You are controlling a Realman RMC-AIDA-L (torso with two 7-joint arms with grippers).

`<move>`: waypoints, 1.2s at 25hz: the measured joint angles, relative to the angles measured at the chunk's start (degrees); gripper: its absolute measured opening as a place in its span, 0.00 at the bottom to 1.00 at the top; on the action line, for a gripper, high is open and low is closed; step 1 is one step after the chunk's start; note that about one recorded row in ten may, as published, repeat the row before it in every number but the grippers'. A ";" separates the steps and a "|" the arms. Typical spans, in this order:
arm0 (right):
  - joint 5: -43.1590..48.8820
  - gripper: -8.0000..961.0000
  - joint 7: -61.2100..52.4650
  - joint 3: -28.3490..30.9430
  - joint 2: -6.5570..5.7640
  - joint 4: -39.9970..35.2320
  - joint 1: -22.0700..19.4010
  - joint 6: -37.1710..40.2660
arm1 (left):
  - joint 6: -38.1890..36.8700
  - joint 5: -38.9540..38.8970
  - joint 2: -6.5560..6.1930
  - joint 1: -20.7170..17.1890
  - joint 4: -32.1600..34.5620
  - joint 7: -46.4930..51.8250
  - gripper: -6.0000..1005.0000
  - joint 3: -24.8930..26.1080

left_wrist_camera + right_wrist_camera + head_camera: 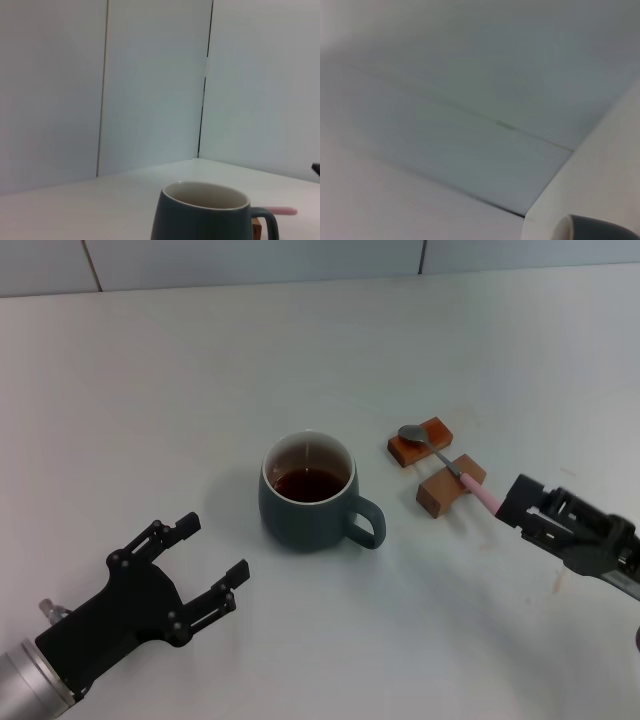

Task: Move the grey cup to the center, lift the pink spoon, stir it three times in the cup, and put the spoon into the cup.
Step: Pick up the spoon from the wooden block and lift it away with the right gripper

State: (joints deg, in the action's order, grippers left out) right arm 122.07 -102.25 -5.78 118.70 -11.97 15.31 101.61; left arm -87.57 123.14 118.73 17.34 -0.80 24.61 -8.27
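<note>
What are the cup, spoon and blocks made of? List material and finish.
Grey cup: likely glazed ceramic; smooth blue-grey outside, white inside.
Pink spoon: shiny metal bowl, matte pale pink handle, maybe plastic.
Orange-brown blocks: possibly wood or rubber; matte, sharp-edged.

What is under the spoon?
Two orange-brown blocks hold up the spoon: its metal bowl rests on the far one, its neck on the near one. The pink handle end is hidden by the right gripper.

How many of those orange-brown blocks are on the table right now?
2. One orange-brown block sits under the pink spoon's bowl; the other block lies nearer the right gripper, under the spoon's neck. Both are right of the grey cup. None seems hidden.
</note>
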 joint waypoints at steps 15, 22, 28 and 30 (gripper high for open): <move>0.36 0.81 -16.51 4.18 0.15 1.56 -2.14 -8.87 | -1.08 -0.01 -0.22 -0.42 0.00 0.07 0.81 1.28; 0.81 0.81 -17.09 3.53 0.20 3.36 -1.53 -12.69 | -1.22 -0.01 -0.27 -0.46 0.03 0.06 0.81 1.78; 0.83 0.81 -17.32 3.53 0.18 3.95 -0.35 -15.03 | -1.44 -0.01 -0.26 -0.62 0.18 0.06 0.81 1.86; 0.83 0.81 -17.50 3.52 0.16 3.97 0.04 -15.73 | -1.52 -0.01 -0.26 -0.67 0.19 0.07 0.81 1.88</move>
State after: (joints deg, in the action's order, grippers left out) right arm 122.90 -119.76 -2.26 118.87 -7.99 15.35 85.88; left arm -89.09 123.13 118.47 16.67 -0.60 24.68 -6.39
